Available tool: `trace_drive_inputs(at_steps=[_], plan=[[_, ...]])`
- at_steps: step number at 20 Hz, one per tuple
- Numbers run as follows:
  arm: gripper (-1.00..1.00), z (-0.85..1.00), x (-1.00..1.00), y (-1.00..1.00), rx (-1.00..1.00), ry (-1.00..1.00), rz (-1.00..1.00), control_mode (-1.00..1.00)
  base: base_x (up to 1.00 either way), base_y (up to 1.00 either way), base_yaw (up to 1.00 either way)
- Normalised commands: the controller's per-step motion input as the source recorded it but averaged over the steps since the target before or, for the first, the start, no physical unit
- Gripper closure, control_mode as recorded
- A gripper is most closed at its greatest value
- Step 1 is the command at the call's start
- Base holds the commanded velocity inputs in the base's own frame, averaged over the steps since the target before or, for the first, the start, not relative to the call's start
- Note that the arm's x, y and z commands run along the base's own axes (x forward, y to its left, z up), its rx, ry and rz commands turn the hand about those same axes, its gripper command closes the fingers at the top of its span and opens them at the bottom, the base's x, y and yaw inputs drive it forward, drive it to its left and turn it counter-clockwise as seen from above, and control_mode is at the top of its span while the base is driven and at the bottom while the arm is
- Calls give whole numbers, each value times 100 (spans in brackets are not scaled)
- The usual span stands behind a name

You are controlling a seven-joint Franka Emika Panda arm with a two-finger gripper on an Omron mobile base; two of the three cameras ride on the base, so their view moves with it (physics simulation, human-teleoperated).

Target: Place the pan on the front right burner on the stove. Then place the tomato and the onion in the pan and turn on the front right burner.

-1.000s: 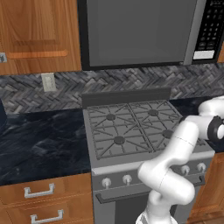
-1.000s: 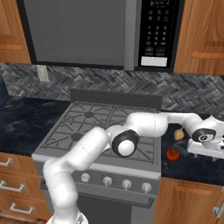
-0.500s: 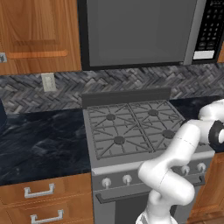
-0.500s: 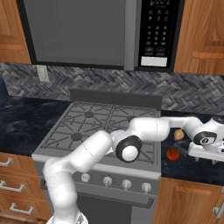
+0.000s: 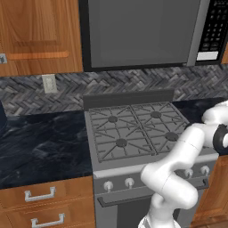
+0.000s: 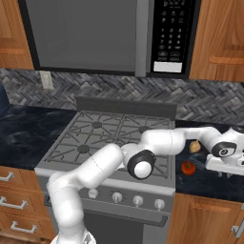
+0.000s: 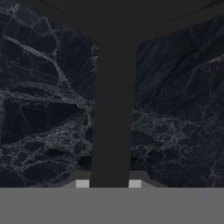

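Dark marbled countertop (image 7: 43, 109) runs to the right of the stove (image 6: 109, 138), whose front right burner (image 6: 152, 155) stands bare. On that counter the tomato (image 6: 188, 167) lies just right of the range's edge, with the onion (image 6: 194, 147) a little behind it. Reaching across the stove, the white arm holds the gripper (image 7: 111, 183) low over the counter, straddling the pan (image 7: 112, 109) by its long black handle; whether the fingertips (image 7: 81, 183) press it cannot be told.

The dark marble counter (image 6: 209, 178) (right of the stove (image 6: 114, 138)) bears tomato (image 6: 188, 167) and onion (image 6: 194, 147).
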Motion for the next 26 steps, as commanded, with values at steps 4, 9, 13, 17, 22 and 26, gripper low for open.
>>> trace_drive_inputs(at_steps=[4,9,13,17,22,26], plan=[[100,4,-28,17,0,-1,0,-100,0,0,0],[100,31,-46,42,-2,-7,0,-100,0,0,0],[100,45,-59,46,-10,-15,0,-100,0,0,0],[100,50,-58,49,-19,-22,0,-100,0,0,0],[100,41,-34,58,-21,-17,0,-100,0,0,0],[100,35,-52,89,-24,-16,0,-100,0,0,0]])
